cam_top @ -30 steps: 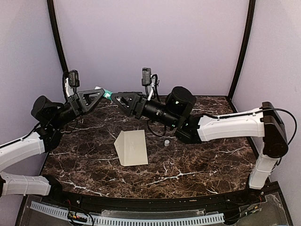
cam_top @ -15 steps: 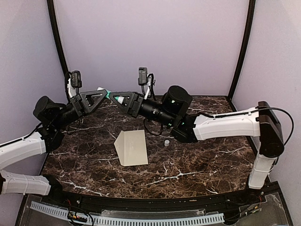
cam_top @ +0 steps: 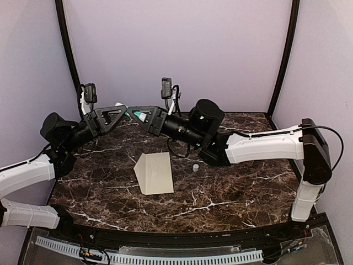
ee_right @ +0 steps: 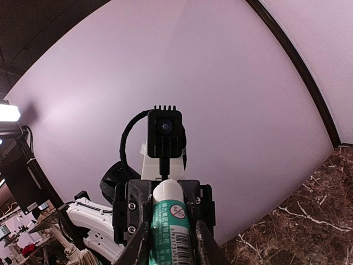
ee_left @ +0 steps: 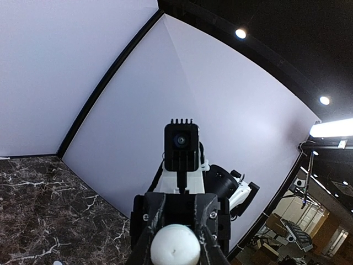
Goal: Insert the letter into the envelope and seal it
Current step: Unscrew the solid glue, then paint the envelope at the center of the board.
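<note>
Top view, near to far. The dark marble table carries the envelope, a cream sheet lying flat near the middle, its left edge coming to a point. The letter cannot be made out as a separate sheet in any view. Just to the right of the envelope, apart from it, stands a small white cylinder.

Farther back and above the table, the two arms meet tip to tip. The left gripper reaches in from the left, the right gripper from the right, and a glue stick bridges them — from above only a sliver of teal and white shows.

The wrist views supply what the top view hides. In the right wrist view the glue stick runs lengthwise away from the lens: a white tube with a green printed label and a round prohibition mark. The right fingers press against both its sides, so the claw is nearly closed and gripping the tube. Beyond it sits the left wrist camera, facing back.

In the left wrist view the same stick appears end-on as a white round disc. The left fingers are clamped on either side of it — narrow opening, firm hold. Behind it the right wrist camera looks straight in, against the lilac back wall.
</note>
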Controlling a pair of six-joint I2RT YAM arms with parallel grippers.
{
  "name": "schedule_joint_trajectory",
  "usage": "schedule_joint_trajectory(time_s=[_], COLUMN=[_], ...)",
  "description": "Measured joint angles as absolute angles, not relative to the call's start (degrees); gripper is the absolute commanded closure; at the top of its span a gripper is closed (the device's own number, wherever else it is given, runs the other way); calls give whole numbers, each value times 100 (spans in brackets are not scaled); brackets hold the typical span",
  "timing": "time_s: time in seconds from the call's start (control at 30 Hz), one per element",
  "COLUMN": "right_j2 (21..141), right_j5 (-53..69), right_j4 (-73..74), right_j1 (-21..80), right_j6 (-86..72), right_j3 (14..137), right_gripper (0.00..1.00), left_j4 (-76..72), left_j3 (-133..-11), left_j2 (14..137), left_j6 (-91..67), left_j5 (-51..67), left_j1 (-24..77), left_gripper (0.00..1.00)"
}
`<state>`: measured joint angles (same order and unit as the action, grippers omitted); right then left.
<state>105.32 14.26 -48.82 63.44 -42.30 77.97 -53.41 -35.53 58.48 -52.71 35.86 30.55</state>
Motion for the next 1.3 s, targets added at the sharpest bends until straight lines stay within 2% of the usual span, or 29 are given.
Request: schedule_joint_trajectory(time_s=[0.2, 0.67, 0.73, 0.77, 0.8, 0.83, 0.87, 0.9, 0.97, 1.03, 1.1, 1.3], right_j2=[10536, 10549, 10549, 10549, 10549, 10547, 10538, 10525, 10444, 10337, 10210, 9668], right_j5=[1461, 1503, 1503, 1498, 1496, 1490, 1444, 1406, 1282, 1151, 1039, 652], right_j4=[-4875, -4845, -4845, -4845, -4845, -4849, -4838, -4827, -4748, -4633, -4578, -4130], right_j1=[6344, 6342, 6342, 6342, 6342, 6342, 6344, 6344, 6344, 6344, 6337, 6241], right_j6=[-4250, -4254, -4252, -4250, -4241, -4228, -4202, -4171, -4075, -3968, -3889, -3562], right_j3=[7800, 7806, 7806, 7804, 7797, 7789, 7767, 7732, 7585, 7443, 7303, 6993], right_gripper=[68, 89, 90, 90, 90, 90, 89, 90, 89, 89, 89, 89], left_j4=[-5343, -5345, -5345, -5328, -5306, -5258, -5190, -5105, -4849, -4501, -4219, -2917], left_j3=[-3551, -3551, -3551, -3551, -3551, -3551, -3551, -3551, -3551, -3551, -3551, -3551], left_j2=[5850, 5833, 5830, 5828, 5815, 5802, 5776, 5747, 5647, 5507, 5389, 5050], left_j6=[-5242, -5221, -5218, -5214, -5210, -5194, -5131, -5057, -4963, -4869, -4753, -4445], left_j5=[3568, 3546, 3544, 3544, 3533, 3511, 3465, 3428, 3321, 3197, 3103, 2856], left_j1=[3055, 3055, 3055, 3055, 3055, 3055, 3057, 3063, 3065, 3065, 3065, 3065], left_gripper=[100, 99, 86, 71, 62, 47, 41, 30, 20, 12, 7, 3])
